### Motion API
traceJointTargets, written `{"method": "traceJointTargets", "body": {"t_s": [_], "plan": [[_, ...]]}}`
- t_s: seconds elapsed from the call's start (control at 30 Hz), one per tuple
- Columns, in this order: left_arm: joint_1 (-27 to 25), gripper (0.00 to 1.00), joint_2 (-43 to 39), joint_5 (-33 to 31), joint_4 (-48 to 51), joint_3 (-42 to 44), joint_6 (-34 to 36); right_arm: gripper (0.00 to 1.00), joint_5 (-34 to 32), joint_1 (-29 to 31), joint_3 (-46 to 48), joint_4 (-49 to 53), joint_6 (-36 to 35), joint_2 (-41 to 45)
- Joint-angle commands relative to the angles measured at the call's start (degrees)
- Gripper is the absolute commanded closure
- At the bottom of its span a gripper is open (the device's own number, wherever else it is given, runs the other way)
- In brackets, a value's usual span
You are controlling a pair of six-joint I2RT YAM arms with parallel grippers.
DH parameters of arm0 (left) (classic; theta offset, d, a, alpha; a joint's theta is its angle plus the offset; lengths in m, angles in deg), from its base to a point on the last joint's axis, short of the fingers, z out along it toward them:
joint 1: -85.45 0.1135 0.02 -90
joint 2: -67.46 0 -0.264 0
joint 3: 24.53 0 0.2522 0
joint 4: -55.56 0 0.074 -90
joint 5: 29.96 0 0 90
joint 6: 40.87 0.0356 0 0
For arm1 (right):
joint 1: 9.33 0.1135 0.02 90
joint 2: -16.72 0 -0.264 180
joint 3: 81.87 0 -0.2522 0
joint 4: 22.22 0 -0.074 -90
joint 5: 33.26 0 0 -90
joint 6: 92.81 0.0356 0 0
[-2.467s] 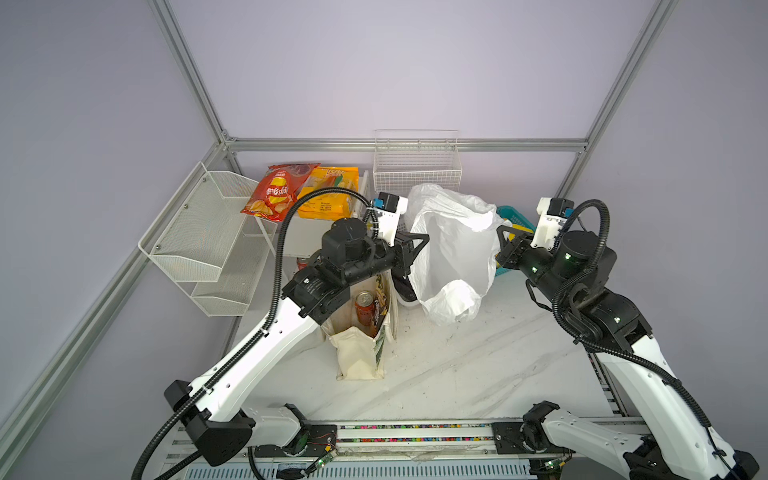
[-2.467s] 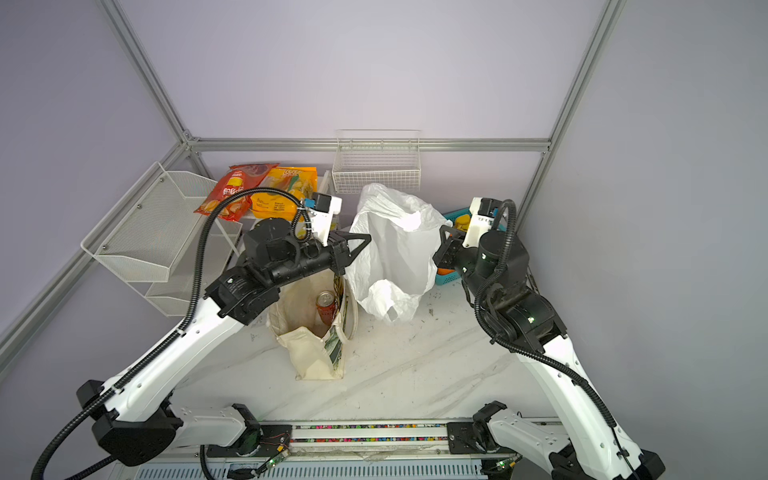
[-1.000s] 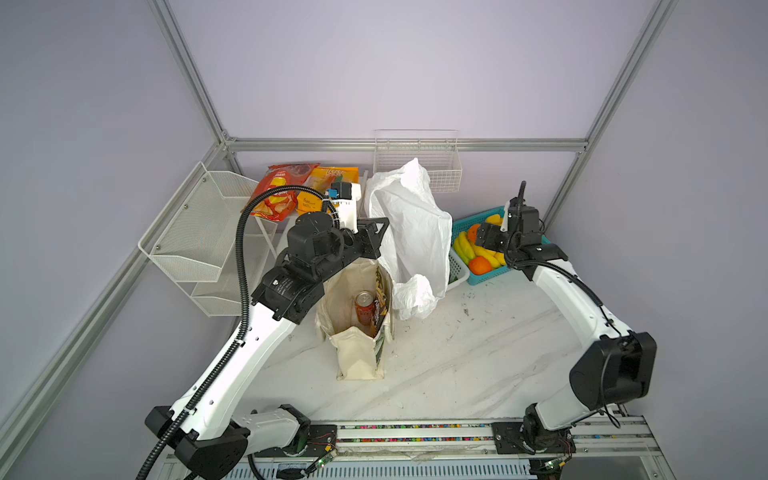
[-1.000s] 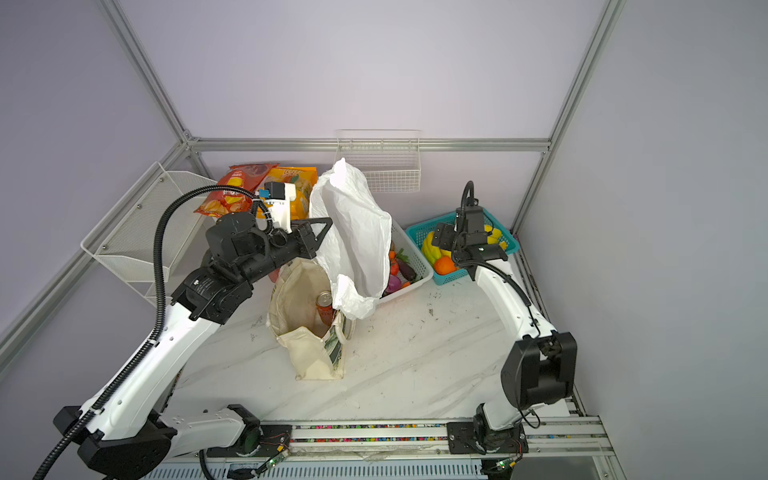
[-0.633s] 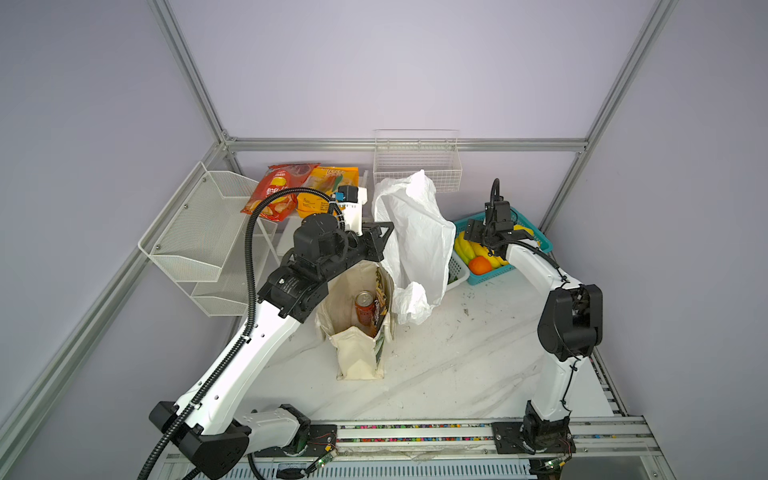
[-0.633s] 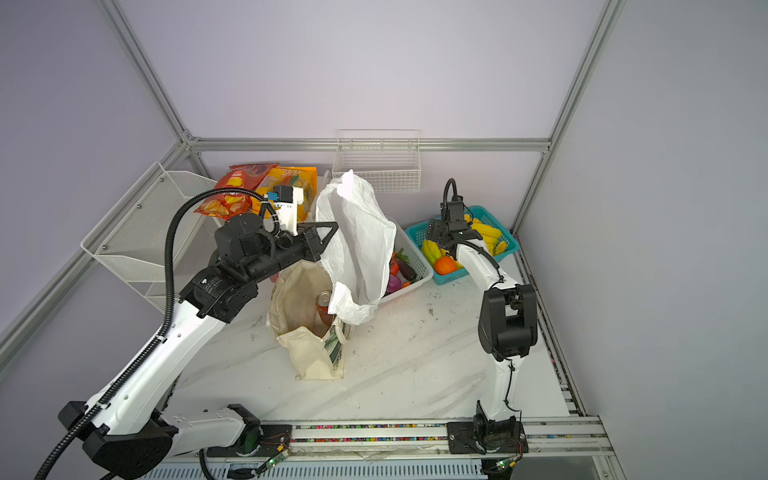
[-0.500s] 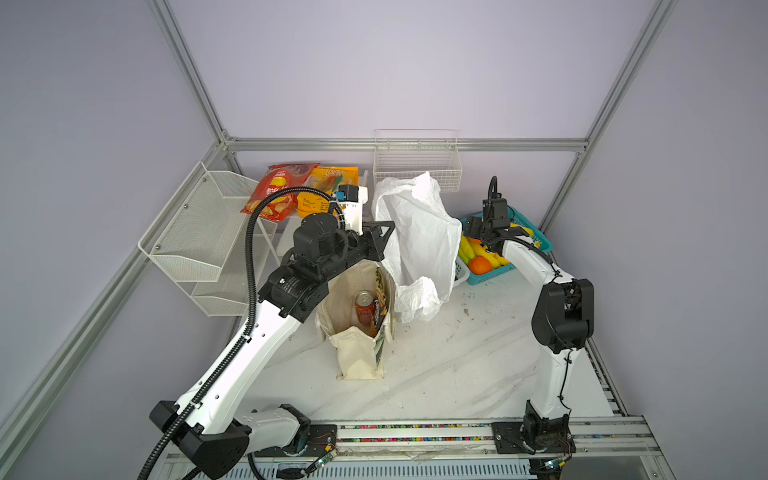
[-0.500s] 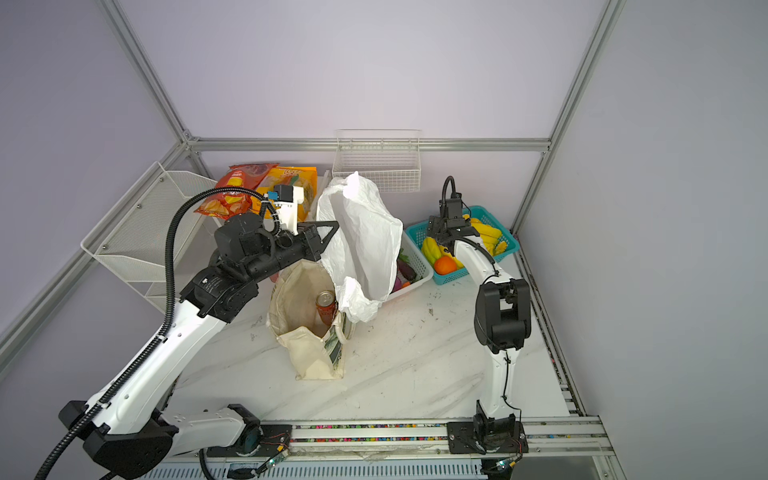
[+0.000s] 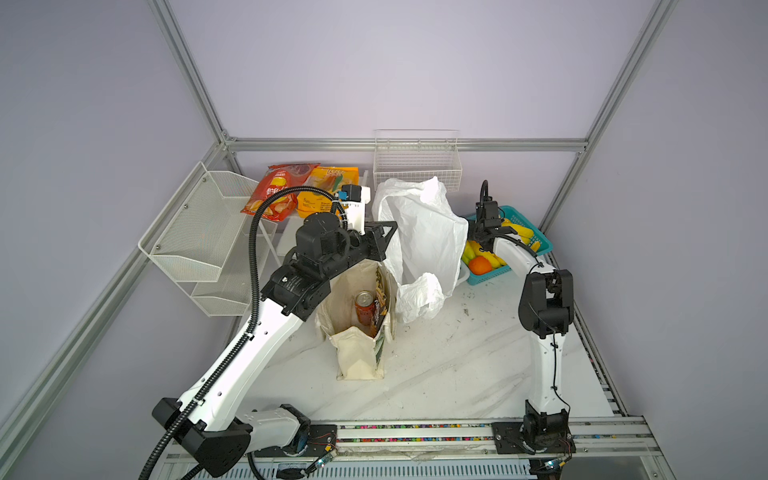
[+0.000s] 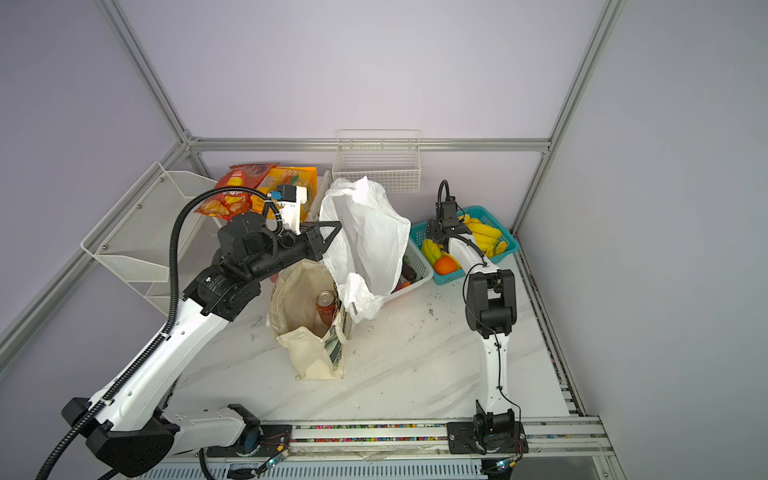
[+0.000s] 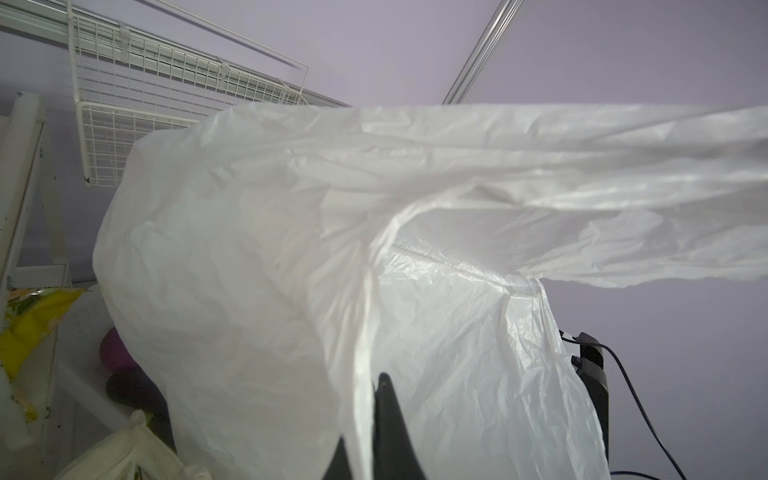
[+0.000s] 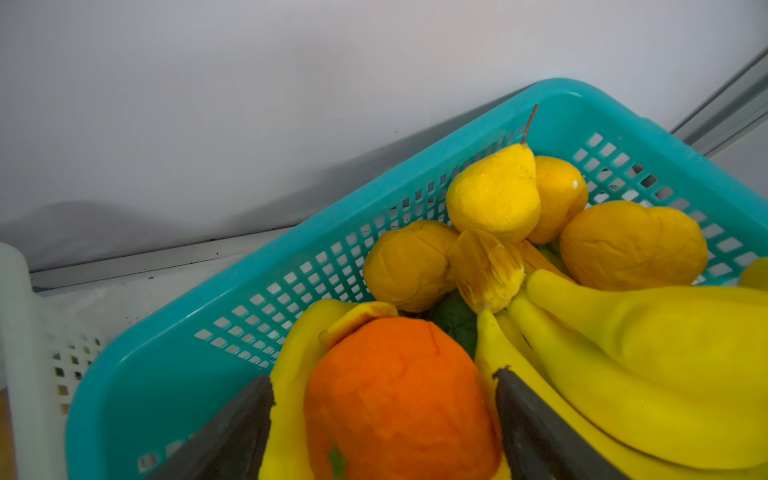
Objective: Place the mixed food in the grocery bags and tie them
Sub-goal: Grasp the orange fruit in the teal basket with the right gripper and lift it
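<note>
— Clamping the plastic bag (image 9: pixel 424 232), the left gripper (image 9: pixel 388 229) is holding it up beside the tote (image 9: pixel 357 353).
— Right gripper (image 12: pixel 380 376) is straddling the orange (image 12: pixel 395 407) in the teal basket (image 12: pixel 166 374), jaws apart.

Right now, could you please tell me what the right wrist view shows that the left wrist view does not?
Only the right wrist view shows the teal basket of fruit: the right claw open astride an orange, beside bananas and a yellow pear. Only the left wrist view shows the white plastic carrier bag, held by the shut left claw, plus the wire wall basket and the canvas tote rim. Both share only the pale wall and dark claw fingers.
</note>
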Motion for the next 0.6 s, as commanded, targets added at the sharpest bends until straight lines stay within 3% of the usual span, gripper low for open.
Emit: {"method": "traceJointTargets", "body": {"t_s": [0.0,0.4,0.57], "plan": [[0.1,1.00,-0.7,0.9,-2.4,2.6,1.3,0.17,1.2,-0.2,-1.3,1.0,-1.0,-0.8],[0.1,1.00,-0.6,1.3,-2.6,2.9,1.6,0.15,0.0,-0.2,-4.5,3.8,-1.5,-4.3],[0.1,1.00,-0.5,1.4,-2.7,3.0,1.6,0.28,-0.8,-0.2,-5.2,4.5,-2.1,-3.8]]}}
